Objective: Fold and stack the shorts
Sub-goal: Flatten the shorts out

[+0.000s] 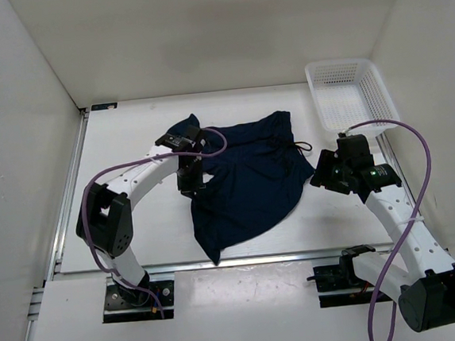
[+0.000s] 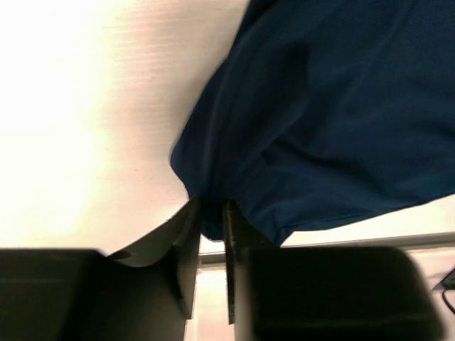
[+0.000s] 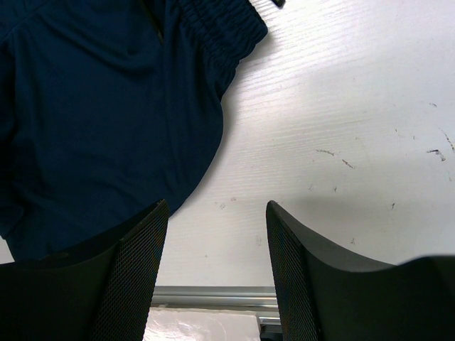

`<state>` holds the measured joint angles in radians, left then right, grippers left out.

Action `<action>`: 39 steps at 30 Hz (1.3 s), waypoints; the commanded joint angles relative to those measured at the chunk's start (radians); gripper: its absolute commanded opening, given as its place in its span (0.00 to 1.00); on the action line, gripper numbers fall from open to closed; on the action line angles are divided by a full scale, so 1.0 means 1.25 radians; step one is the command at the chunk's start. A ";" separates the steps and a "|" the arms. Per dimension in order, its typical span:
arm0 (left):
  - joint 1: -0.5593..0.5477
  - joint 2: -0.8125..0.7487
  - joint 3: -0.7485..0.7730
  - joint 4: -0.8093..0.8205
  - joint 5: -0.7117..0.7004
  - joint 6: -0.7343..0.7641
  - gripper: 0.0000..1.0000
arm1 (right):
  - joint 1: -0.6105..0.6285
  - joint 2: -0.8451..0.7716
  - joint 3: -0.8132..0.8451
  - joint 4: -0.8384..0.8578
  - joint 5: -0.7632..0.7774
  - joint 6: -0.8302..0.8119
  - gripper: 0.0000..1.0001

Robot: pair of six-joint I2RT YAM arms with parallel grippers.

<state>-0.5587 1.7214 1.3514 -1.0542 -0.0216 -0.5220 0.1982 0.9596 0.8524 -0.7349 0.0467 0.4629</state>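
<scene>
In the left wrist view we lose the shorts past the top and right edges. The left gripper is blurred, but we can see that it pinches the fold at its tips. From above, its own body hides them. The right wrist view crops the shorts at top and left.

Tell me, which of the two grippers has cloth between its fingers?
The left gripper: the navy shorts sit between its nearly closed fingers. The right gripper stands open over the white table.
</scene>
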 commanded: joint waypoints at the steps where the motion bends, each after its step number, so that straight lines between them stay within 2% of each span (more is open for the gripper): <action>1: -0.002 -0.024 -0.015 0.030 0.045 0.016 0.31 | -0.001 -0.001 0.003 -0.004 0.008 -0.013 0.62; 2: -0.002 -0.024 -0.015 0.030 0.053 0.016 0.31 | -0.001 -0.001 0.003 -0.004 0.008 -0.013 0.62; 4: -0.002 -0.024 -0.015 0.037 0.053 0.016 0.10 | -0.001 -0.001 0.003 -0.004 0.008 -0.013 0.62; 13: 0.023 -0.060 0.000 -0.006 -0.029 0.016 0.10 | -0.001 -0.001 0.003 -0.004 0.008 -0.013 0.62; 17: 0.112 -0.060 0.044 -0.024 -0.044 0.037 0.10 | -0.001 -0.001 0.003 -0.004 0.008 -0.013 0.62; 23: 0.219 0.078 0.140 -0.014 0.024 0.089 0.10 | -0.001 -0.001 0.003 -0.004 0.001 -0.013 0.62; 26: 0.238 0.136 0.199 -0.006 0.042 0.105 0.10 | -0.001 -0.008 0.003 -0.004 0.001 -0.013 0.62; 27: 0.249 0.169 0.223 -0.006 0.042 0.112 0.11 | -0.001 -0.008 0.003 -0.004 0.001 -0.013 0.62; 28: 0.257 0.186 0.234 -0.006 0.049 0.112 0.21 | -0.001 -0.008 -0.004 -0.004 0.001 -0.013 0.62; 31: 0.289 0.243 0.264 -0.022 0.049 0.127 0.61 | -0.001 -0.008 -0.005 -0.004 0.001 -0.013 0.62; 32: 0.297 0.243 0.264 -0.029 0.049 0.127 0.66 | -0.001 -0.008 -0.005 -0.004 0.001 -0.013 0.62; 33: 0.315 0.243 0.264 -0.029 0.049 0.127 0.70 | -0.001 -0.008 -0.005 -0.004 0.001 -0.013 0.62; 38: 0.363 0.136 0.225 -0.022 -0.009 0.081 0.70 | -0.001 0.002 -0.005 -0.004 -0.007 -0.006 0.63; 39: 0.363 0.108 0.206 -0.022 -0.009 0.068 0.68 | -0.001 0.002 -0.005 -0.004 -0.007 -0.006 0.64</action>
<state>-0.1265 2.0262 1.6321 -1.0798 0.0002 -0.4042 0.1982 0.9596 0.8524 -0.7353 0.0456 0.4633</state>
